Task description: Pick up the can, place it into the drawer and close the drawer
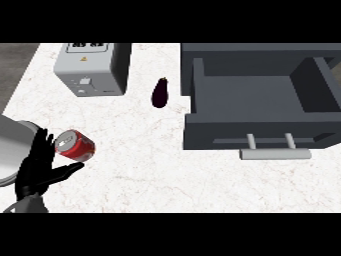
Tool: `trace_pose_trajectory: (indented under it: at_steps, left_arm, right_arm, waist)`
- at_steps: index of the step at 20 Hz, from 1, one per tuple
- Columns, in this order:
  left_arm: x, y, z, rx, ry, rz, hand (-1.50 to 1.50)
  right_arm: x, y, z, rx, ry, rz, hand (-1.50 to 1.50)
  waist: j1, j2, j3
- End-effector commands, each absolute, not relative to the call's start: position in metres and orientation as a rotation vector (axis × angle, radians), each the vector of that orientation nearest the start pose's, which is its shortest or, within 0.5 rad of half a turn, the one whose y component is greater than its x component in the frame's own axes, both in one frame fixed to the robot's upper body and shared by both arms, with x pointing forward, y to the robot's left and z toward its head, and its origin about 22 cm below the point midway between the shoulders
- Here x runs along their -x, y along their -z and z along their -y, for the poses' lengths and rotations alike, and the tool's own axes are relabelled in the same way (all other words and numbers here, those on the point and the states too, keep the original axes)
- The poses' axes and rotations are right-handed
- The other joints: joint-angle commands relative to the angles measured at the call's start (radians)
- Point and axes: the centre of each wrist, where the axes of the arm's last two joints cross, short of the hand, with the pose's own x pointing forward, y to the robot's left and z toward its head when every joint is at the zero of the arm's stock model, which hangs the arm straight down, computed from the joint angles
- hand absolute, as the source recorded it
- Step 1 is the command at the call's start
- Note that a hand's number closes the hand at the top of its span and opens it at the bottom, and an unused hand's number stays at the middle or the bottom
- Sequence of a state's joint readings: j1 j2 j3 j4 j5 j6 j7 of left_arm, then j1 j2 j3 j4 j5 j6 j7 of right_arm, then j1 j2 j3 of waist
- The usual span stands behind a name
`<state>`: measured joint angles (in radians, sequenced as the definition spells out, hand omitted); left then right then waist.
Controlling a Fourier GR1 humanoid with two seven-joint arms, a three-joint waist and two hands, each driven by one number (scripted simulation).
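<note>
- The red can (pixel 76 145) stood upright on the white marbled counter (pixel 165 170) at the lower left of the frame, its silver top facing up.
- One black hand (pixel 41 167) stood just left of the can, fingers straight and slightly spread, reaching up along the can's left side; the thumb stuck out below the can. Whether the fingers touched it I could not tell, and nothing was curled round it.
- From its place at the frame's left this looked to be the left hand; the other hand was nowhere to be seen.
- The dark grey drawer (pixel 265 107) stood pulled open at the upper right, well apart from the can, its pale handle (pixel 273 150) at the front.
- A dark purple eggplant (pixel 160 92) lay between the drawer and a light grey box-shaped appliance (pixel 92 67) at the upper left.
</note>
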<state>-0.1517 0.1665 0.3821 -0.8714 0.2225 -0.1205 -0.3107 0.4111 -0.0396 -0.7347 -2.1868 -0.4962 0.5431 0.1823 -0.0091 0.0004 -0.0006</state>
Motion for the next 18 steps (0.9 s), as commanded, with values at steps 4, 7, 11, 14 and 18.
trace_pose_trajectory:
  at_steps: [4,7,11,14,18]
  left_arm:
    - [-0.246,0.122,-0.328,-0.055,-0.415,1.388,-1.5]
    - [-0.246,0.137,-0.333,-0.057,-0.429,1.403,-1.5]
    - [-0.243,0.129,-0.34,-0.006,-0.483,1.399,-1.5]
    - [-0.257,0.123,-0.345,0.057,-0.46,1.417,1.5]
    - [-0.275,0.118,-0.318,0.15,-0.404,1.434,1.5]
  right_arm:
    - [-0.064,-0.103,0.377,0.184,0.096,1.779,-1.5]
    - [-0.08,-0.112,0.376,0.172,0.101,1.789,-1.5]
    - [-0.051,-0.105,0.382,0.18,0.111,1.764,-1.5]
    - [-0.06,-0.125,0.397,0.18,0.085,1.78,-1.5]
    - [-0.059,-0.121,0.372,0.162,0.103,1.768,-1.5]
  waist:
    - [0.0,0.0,0.0]
    - [-0.003,0.002,-0.001]
    - [0.001,-0.001,0.0]
    - [-0.002,0.0,0.0]
    - [0.001,-0.001,0.0]
